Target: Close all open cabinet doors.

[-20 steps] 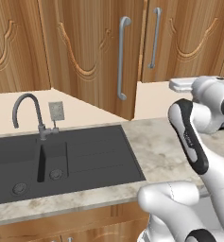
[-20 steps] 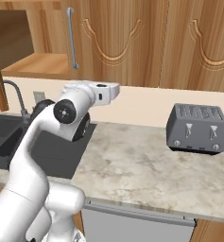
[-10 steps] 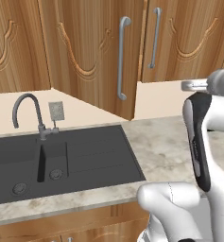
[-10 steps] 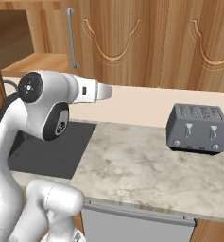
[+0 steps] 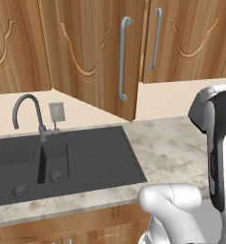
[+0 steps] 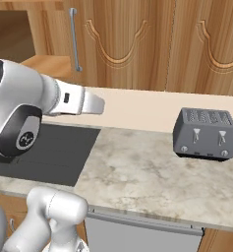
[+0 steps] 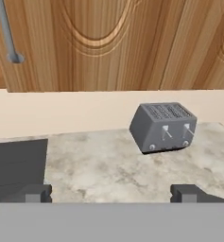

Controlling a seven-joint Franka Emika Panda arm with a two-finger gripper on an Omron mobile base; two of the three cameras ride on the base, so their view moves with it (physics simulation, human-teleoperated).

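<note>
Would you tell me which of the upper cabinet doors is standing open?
The cabinet door above the sink, swung out over the counter. Its neighbours lie flush with the cabinet fronts.

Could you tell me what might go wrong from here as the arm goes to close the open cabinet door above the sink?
1. The open cabinet door juts out over the sink; a push near its hinge side might barely move it.
2. The gripper is open and faces the toaster, so a wide swing toward the door could clip its bar handle.
3. The faucet stands just below the door and could be struck by a low approach.
</note>
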